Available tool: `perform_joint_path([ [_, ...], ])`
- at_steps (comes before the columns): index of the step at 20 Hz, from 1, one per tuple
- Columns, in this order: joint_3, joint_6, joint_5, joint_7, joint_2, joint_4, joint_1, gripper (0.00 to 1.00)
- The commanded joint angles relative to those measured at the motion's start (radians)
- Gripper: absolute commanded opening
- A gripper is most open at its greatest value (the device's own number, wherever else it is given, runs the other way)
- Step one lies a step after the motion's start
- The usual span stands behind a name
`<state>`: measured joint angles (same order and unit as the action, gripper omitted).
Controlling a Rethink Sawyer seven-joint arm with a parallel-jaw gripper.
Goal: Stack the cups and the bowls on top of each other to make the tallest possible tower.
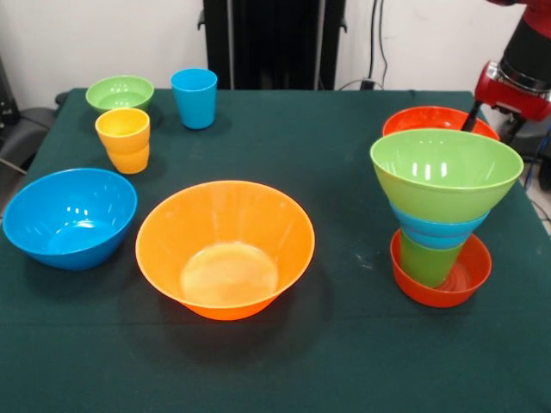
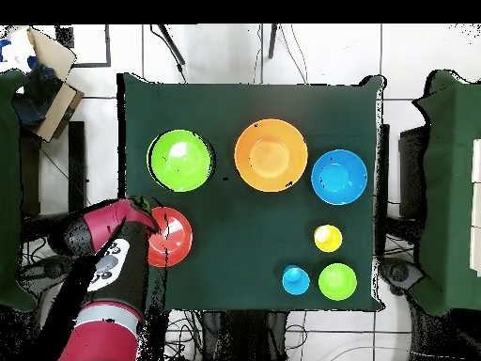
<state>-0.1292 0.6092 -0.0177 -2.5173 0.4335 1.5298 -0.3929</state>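
Observation:
The tower [image 1: 443, 215] stands at the right in the front view. A red-orange bowl [image 1: 441, 280] is lowest, then a green cup [image 1: 426, 261], a blue bowl [image 1: 437, 232] and a wide green bowl [image 1: 446, 176] on top. From overhead only the green bowl [image 2: 180, 160] shows. A red bowl [image 1: 437, 120] sits behind the tower and also shows in the overhead view [image 2: 173, 235]. My gripper [image 2: 141, 207] hangs at that red bowl's edge, and the arm [image 1: 516, 82] is at the top right. The gripper holds nothing that I can see.
A large orange bowl [image 1: 225, 248] sits mid-table with a blue bowl [image 1: 71, 217] to its left. Behind them are stacked yellow-orange cups [image 1: 125, 139], a small green bowl [image 1: 120, 93] and a blue cup [image 1: 195, 97].

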Motion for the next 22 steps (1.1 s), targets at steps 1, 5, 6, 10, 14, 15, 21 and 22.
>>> perform_joint_path([
  [1,0.079,-0.034,0.013,-0.090,-0.067,-0.015,-0.023,1.00],
  [5,0.061,-0.036,0.004,-0.094,-0.087,-0.029,-0.034,1.00],
  [6,0.058,-0.037,0.001,-0.095,-0.092,-0.030,-0.038,1.00],
  [10,0.049,-0.039,0.000,-0.103,-0.111,-0.047,-0.049,1.00],
  [14,0.061,-0.048,0.013,-0.106,-0.117,-0.056,-0.052,1.00],
  [15,0.060,-0.046,0.016,-0.109,-0.118,-0.059,-0.055,1.00],
  [21,0.083,-0.043,0.032,-0.093,-0.113,-0.068,-0.047,1.00],
  [22,0.088,-0.046,0.035,-0.089,-0.112,-0.068,-0.044,1.00],
])
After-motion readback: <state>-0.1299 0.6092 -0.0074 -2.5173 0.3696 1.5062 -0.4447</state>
